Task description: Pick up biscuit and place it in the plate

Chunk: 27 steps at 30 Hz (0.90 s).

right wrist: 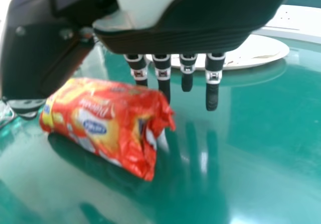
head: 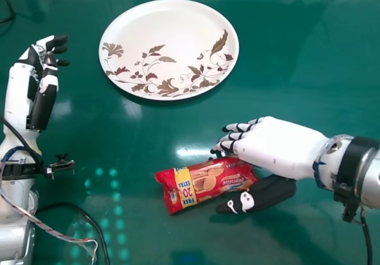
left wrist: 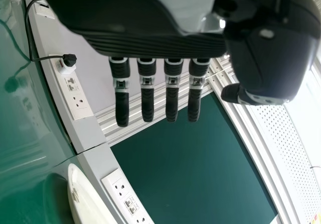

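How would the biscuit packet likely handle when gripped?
The biscuit packet probably gives a little at its crumpled end but stays fairly stiff along its filled length. Its shiny wrapper could slip against the right hand, and hard squeezing might crack the biscuits.

A red-and-yellow biscuit packet (head: 206, 183) is seen lying on the counter, below a white round plate (head: 170, 42) decorated with brown leaves.

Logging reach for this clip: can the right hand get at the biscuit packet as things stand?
Probably yes: the open right hand is right beside the biscuit packet, with nothing apparent between them.
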Tool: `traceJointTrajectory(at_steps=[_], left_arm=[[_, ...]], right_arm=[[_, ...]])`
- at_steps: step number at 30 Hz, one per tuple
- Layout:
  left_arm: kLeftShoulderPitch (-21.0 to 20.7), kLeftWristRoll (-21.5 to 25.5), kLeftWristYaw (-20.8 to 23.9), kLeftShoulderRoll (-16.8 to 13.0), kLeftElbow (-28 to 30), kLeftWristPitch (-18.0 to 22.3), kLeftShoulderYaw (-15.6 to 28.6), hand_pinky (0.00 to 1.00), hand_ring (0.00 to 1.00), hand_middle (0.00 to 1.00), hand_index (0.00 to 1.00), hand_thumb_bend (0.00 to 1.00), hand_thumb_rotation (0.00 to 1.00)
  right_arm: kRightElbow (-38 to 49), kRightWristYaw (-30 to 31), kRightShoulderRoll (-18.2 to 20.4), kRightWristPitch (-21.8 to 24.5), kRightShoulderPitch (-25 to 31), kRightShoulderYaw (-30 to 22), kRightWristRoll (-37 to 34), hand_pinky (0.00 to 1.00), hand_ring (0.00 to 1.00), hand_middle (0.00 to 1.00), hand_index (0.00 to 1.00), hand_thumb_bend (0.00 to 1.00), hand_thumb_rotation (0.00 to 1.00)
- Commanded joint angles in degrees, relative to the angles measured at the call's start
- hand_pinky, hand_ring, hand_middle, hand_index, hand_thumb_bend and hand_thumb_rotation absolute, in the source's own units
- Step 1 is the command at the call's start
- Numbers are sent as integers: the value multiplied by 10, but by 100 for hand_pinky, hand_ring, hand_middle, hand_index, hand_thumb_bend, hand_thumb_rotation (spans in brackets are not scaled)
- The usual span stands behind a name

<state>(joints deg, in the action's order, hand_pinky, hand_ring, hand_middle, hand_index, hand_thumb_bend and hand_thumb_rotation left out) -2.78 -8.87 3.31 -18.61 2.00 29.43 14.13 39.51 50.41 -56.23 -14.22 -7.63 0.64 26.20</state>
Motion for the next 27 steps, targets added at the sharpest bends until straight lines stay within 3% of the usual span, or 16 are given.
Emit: traceJointTrajectory(at_steps=[1, 7, 11, 16, 19, 21, 24, 27], left_arm=[[4, 0, 4, 5, 12, -7, 0, 71, 84, 86, 82, 25, 7], [8, -4, 5, 10, 29, -31, 2, 73, 86, 86, 83, 26, 13], [7, 6, 1, 9, 29, -28, 3, 76, 88, 88, 84, 25, 13], [6, 0, 5, 8, 33, -28, 5, 73, 86, 87, 83, 25, 13], [5, -2, 6, 8, 35, -30, 5, 72, 86, 86, 83, 24, 15], [4, -4, 7, 8, 36, -30, 5, 71, 85, 86, 83, 24, 16], [2, 6, 2, 7, 34, -26, 5, 72, 86, 86, 83, 24, 15], [-2, 7, 2, 3, 29, -16, 6, 72, 86, 87, 83, 22, 11]], right_arm=[[-2, -9, 7, -11, 6, 11, 11, 78, 90, 92, 93, 100, 48], [-12, -25, 26, -15, 19, 29, 38, 78, 89, 92, 93, 100, 46], [-27, -58, 41, -35, 35, 36, 63, 77, 88, 90, 91, 100, 44], [-53, -113, 57, -67, 54, 38, 81, 69, 81, 83, 84, 100, 33], [-76, -159, 69, -93, 61, 40, 98, 61, 72, 75, 76, 100, 21], [-99, -214, 79, -130, 63, 38, 123, 52, 62, 65, 66, 83, 5], [-137, -290, 95, -175, 64, 38, 151, 38, 45, 54, 52, 58, 1], [-168, -332, 103, -201, 56, 39, 165, 30, 41, 52, 48, 53, 0]])
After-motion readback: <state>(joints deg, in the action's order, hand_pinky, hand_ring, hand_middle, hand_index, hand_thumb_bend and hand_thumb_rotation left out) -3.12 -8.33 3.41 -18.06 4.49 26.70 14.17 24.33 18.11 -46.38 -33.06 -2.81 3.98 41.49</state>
